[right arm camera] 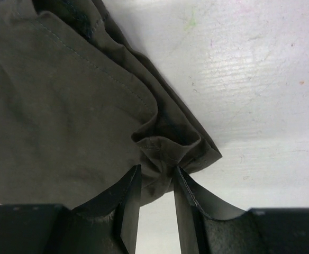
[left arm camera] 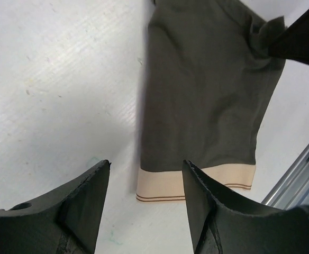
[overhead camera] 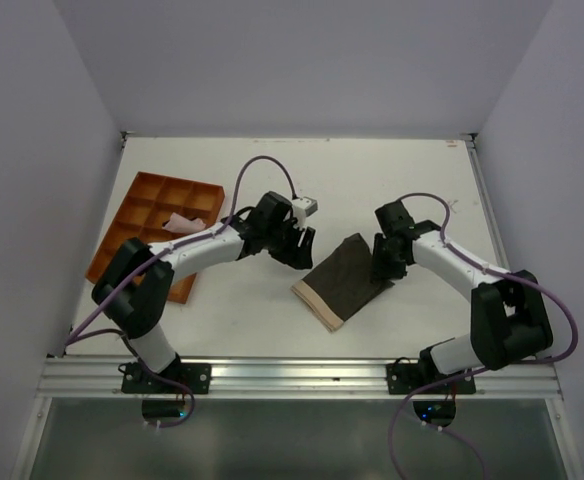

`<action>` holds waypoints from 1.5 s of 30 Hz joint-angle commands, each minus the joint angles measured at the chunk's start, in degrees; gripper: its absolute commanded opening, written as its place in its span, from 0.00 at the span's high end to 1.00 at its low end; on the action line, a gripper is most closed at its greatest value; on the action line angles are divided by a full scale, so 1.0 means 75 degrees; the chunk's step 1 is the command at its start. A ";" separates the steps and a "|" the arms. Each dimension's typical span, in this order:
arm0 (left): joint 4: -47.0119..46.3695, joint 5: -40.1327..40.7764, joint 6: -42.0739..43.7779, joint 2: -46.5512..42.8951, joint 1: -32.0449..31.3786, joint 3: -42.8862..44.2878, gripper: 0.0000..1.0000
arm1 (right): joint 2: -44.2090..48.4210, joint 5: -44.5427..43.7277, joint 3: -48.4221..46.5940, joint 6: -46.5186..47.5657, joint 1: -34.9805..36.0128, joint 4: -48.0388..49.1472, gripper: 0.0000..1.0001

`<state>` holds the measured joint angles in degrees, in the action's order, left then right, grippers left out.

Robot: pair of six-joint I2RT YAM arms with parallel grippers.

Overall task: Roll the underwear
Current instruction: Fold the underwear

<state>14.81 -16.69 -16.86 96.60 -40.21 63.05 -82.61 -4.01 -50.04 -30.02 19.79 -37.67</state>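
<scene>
The underwear lies flat on the white table between the two arms, dark brownish-grey, with its tan waistband toward the near edge. My left gripper hovers just left of it, open, with nothing between its fingers. In the left wrist view the underwear lies ahead and its waistband shows between the parted fingers of my left gripper. My right gripper is at the cloth's far right corner. In the right wrist view its jaws stand apart, with a bunched fold of the underwear still between the tips.
An orange compartment tray sits at the left of the table with a small pale pink cloth in it. A metal rail runs along the near edge. Pale walls enclose the table on three sides.
</scene>
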 commanded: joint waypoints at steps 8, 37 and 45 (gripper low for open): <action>-0.0228 -0.0985 0.0093 0.0374 -0.0053 -0.0495 0.43 | 0.1017 -0.0133 0.0227 -0.0590 -0.0049 -0.0859 0.54; 0.0896 0.0349 -0.1291 -0.0551 -0.1249 -0.0358 0.53 | 0.2296 0.0511 0.2746 -0.2231 -0.0037 0.1073 0.54; -0.0097 -0.1156 -0.1571 -0.0178 -0.1155 0.0102 0.57 | 0.2308 0.0511 0.3027 -0.2466 -0.0037 0.1308 0.58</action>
<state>18.37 -18.04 -26.70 94.19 -49.06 62.02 -65.14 -0.23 -28.97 -46.63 19.79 -29.87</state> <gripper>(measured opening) 0.441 0.422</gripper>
